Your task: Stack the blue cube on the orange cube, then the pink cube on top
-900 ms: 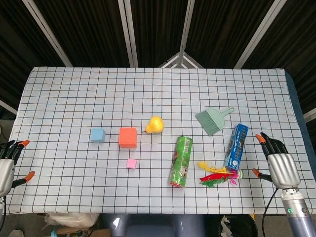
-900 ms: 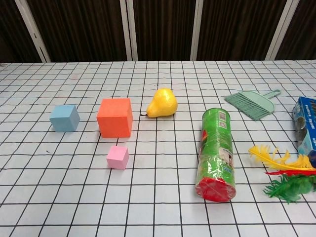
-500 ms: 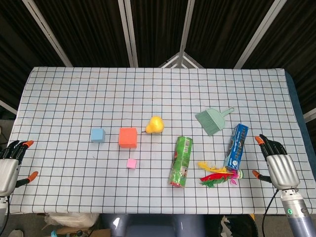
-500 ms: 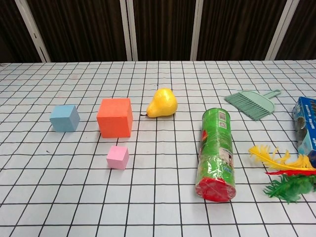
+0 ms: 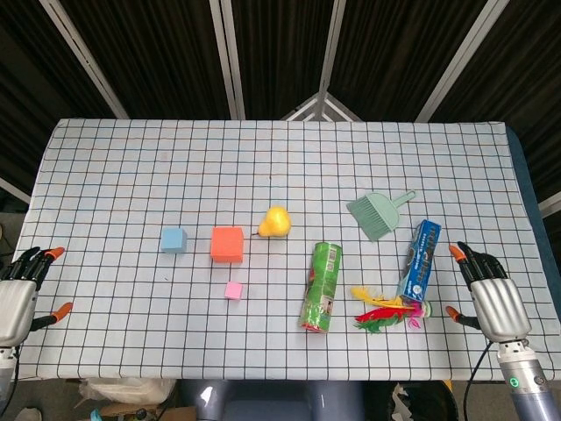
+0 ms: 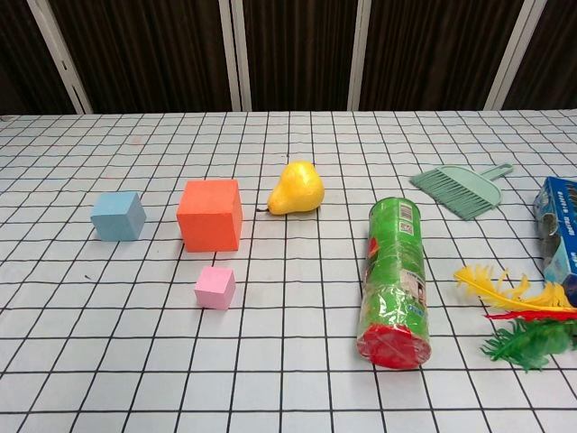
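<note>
Head view: nothing is being held by either hand. The left hand [image 5: 16, 300] is being kept at the table's near left edge and the right hand [image 5: 495, 296] at its near right edge, each with fingers extended and a little apart and the thumb splayed to the side; neither is being shown in the chest view.

All three cubes are lying unstacked on the checked tablecloth [image 5: 114, 167]. The blue cube [image 5: 173, 239] is sitting just left of the orange cube [image 5: 227, 244], apart from it, and the pink cube [image 5: 233, 290] is resting nearer the robot, just in front of the orange one.

Several risks are being judged from this layout. The orange cube could be nudged while the blue cube is being picked up or lowered, since the gap between them is small. The pink cube [image 6: 215, 287] is small, so it could be pinched off-centre and dropped, or the lower cubes could be toppled as it is being set down. The pear [image 5: 276, 222], just right of the orange cube [image 6: 210, 214], could be knocked and sent rolling.

No open container is being shown. A green canister [image 5: 322, 286] and a blue box [image 5: 420, 259] are lying on their sides; their contents cannot be told.
</note>
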Robot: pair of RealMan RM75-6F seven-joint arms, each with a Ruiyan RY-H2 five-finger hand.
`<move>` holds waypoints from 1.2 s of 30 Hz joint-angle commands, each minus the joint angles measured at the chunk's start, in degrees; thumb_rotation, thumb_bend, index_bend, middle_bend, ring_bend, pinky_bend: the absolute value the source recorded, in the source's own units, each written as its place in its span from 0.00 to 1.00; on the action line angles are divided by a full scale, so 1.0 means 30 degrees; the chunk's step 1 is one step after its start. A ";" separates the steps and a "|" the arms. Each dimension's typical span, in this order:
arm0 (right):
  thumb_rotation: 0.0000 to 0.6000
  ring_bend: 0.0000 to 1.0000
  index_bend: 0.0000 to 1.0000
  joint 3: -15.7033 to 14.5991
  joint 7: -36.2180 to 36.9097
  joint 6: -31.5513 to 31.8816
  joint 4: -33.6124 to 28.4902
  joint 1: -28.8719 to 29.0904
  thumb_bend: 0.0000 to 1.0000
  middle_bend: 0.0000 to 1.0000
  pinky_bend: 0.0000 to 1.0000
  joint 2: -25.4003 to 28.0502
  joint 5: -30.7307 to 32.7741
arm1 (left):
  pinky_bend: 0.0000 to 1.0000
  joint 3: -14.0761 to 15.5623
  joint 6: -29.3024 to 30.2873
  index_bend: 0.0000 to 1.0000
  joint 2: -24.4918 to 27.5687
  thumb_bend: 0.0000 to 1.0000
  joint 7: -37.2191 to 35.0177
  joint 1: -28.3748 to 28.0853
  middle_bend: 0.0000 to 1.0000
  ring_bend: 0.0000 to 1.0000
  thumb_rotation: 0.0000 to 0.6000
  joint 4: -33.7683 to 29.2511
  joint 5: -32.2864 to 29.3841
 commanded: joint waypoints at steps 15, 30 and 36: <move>1.00 0.16 0.06 -0.0074 0.0691 -0.0487 0.0041 0.0149 0.19 0.09 0.15 0.0217 0.0095 | 0.56 -0.3881 -0.6042 0.20 -0.1153 0.20 0.9571 -0.6715 0.79 0.61 1.00 -0.4825 -1.0672; 1.00 0.16 0.06 -0.0124 0.1027 -0.1218 0.0001 0.0338 0.19 0.09 0.19 0.0434 0.0506 | 0.75 -0.4959 -0.2888 0.24 -0.6323 0.18 1.6953 -1.1547 0.92 0.81 1.00 -0.2490 -1.8751; 1.00 0.16 0.06 -0.0115 0.0972 -0.1382 -0.0045 0.0396 0.19 0.09 0.19 0.0448 0.0627 | 0.74 -0.5014 -0.2734 0.24 -0.7135 0.18 1.6969 -1.2163 0.92 0.81 1.00 -0.1147 -1.9564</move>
